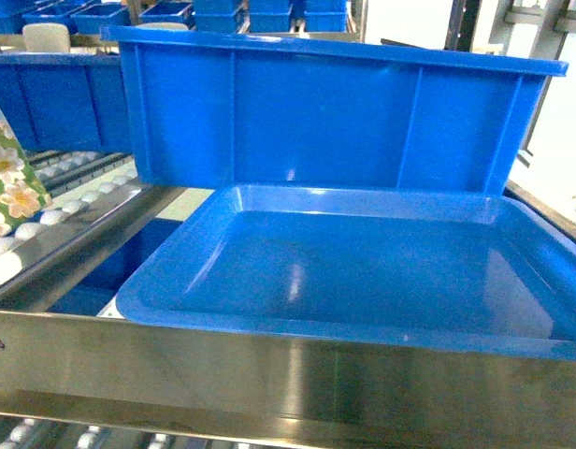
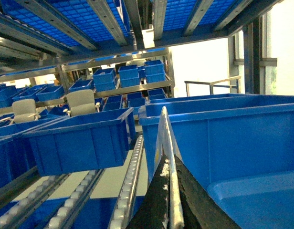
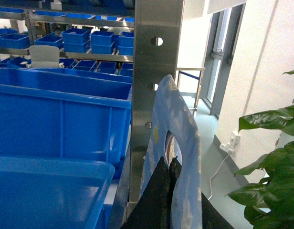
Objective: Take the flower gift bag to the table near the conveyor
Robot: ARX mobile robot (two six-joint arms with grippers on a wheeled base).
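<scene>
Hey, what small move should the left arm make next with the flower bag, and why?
Probably lift slightly and draw back from the rack: the left pincer looks shut on the flower bag edge, with a blue bin close beside.

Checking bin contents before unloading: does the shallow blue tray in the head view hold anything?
No, the tray shows only its bare glossy blue floor, with nothing lying in it.
</scene>
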